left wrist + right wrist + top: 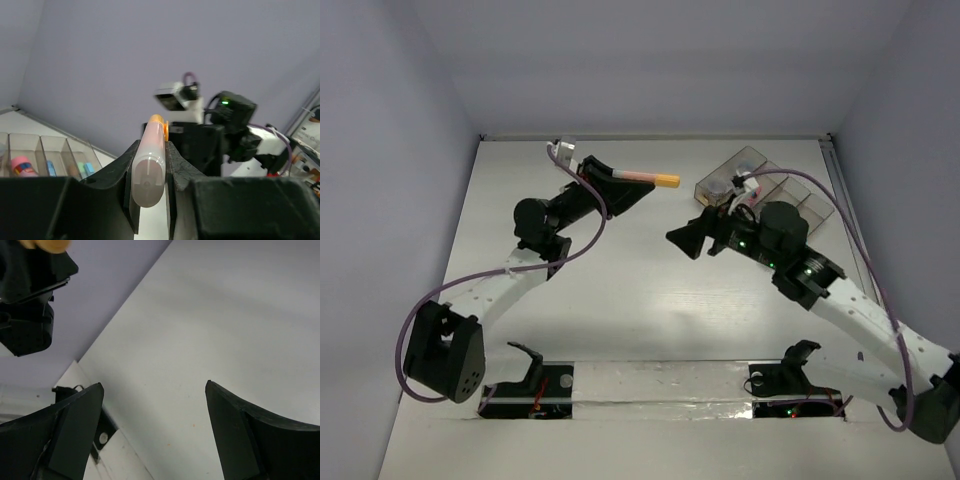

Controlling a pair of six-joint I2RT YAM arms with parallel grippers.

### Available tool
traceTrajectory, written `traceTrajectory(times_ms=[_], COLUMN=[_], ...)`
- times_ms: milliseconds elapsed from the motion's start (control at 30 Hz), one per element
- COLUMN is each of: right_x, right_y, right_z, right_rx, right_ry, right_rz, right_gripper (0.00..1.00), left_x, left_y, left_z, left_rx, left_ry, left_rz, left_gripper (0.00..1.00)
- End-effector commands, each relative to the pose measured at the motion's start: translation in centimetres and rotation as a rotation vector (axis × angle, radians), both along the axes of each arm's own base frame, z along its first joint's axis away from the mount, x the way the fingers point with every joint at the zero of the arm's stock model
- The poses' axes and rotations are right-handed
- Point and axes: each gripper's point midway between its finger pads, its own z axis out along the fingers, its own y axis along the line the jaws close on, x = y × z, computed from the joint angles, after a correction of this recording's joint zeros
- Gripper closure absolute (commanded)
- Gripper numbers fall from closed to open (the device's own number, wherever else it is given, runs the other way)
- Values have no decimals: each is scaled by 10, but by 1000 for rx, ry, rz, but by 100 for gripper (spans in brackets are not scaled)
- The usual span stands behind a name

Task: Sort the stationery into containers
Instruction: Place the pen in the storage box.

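Note:
A pink marker (642,177) with an orange cap is held above the table's far middle, my left gripper (632,187) shut on its body. In the left wrist view the marker (149,167) sits end-on between the two black fingers (112,177), orange cap pointing away. My right gripper (682,240) hovers just right of centre, pointing at the left one, open, with nothing in it; its wrist view shows bare table between the gripper (155,390) tips. The smoky divided tray (775,185) stands at the far right, partly hidden behind the right arm.
In the left wrist view the tray (42,145) holds a pink item (22,165) and small blue and green pieces (85,168) in separate compartments. The left arm's black housing (27,295) fills the right wrist view's top left. Walls close in the table.

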Motion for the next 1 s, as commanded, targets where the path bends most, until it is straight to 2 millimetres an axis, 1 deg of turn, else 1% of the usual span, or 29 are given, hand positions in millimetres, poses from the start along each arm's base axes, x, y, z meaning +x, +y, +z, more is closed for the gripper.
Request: traceTrajectory(times_ms=[0,33,100,133,167,200,233,267,300,333,367,400,433,467,500,533,567,600,633,667,700,733,767,800,833,867,900,933,967], right_x=[15,19,12,12,9,9,8,6,5,4,3,-2,-5,-7,-10,-14,-15,-17,-19,-21,-22,-24,-26,-26,-27,-27,-29,-29,-30], right_y=[-60,-77,-102,-110,-122,-127,-132,-141,-145,-150,-156,-163,-167,-171,-175,-180,-185,-187,-189,-193,-194,-196,-198,-198,-199,-199,-199,-199,-197], right_z=[-10,-3,19,26,39,44,49,56,59,61,63,67,69,73,74,78,77,78,78,79,79,79,78,77,76,73,74,73,71], right_rx=[-116,-121,-94,-103,-101,-108,-116,-114,-113,-111,-107,-87,-72,-53,-44,-33,-38,-37,-41,-37,-36,-40,-40,-44,-45,-49,-43,-44,-49], right_ry=[-26,-53,-108,-138,-158,-168,-182,-193,-201,-206,-209,-224,-232,-245,-250,-262,-259,-263,-268,-273,-275,-277,-277,-277,-279,-277,-280,-280,-281], right_rz=[-285,-370,-450,-475,-517,-535,-549,-583,-596,-615,-643,-658,-668,-684,-693,-702,-717,-721,-724,-732,-735,-737,-738,-736,-738,-734,-732,-727,-719], right_gripper=[12,12,12,12,12,12,12,12,12,12,12,12,12,12,13,13,13,13,13,13,13,13,13,13,13,13,13,13,13], left_x=[10,7,25,21,34,38,42,50,53,56,67,63,67,72,64,68,76,76,75,85,87,90,89,93,92,92,89,98,97], left_y=[-8,-24,-53,-69,-86,-97,-107,-128,-138,-151,-168,-185,-199,-216,-232,-244,-256,-265,-279,-286,-293,-302,-310,-312,-320,-325,-331,-333,-338], left_z=[10,9,-21,-17,-39,-47,-41,-67,-74,-64,-95,-104,-90,-120,-128,-115,-147,-156,-143,-170,-188,-178,-201,-208,-205,-222,-227,-221,-235], left_rx=[-13,0,75,74,108,122,117,162,182,177,241,269,266,327,351,347,417,442,429,477,531,525,566,585,596,627,645,649,670], left_ry=[-59,-63,-11,-21,24,41,30,85,80,55,113,120,72,119,126,73,122,127,103,117,148,127,145,142,137,147,130,132,141], left_rz=[61,41,50,18,10,-1,-10,-27,-31,-35,-34,-55,-54,-63,-83,-70,-55,-53,-56,-40,-21,-6,-4,9,21,30,38,77,80], left_gripper=[100,100,100,100,100,100,100,100,100,100,100,100,100,100,100,100,100,100,100,100,100,100,100,100,100,100,100,100,100])
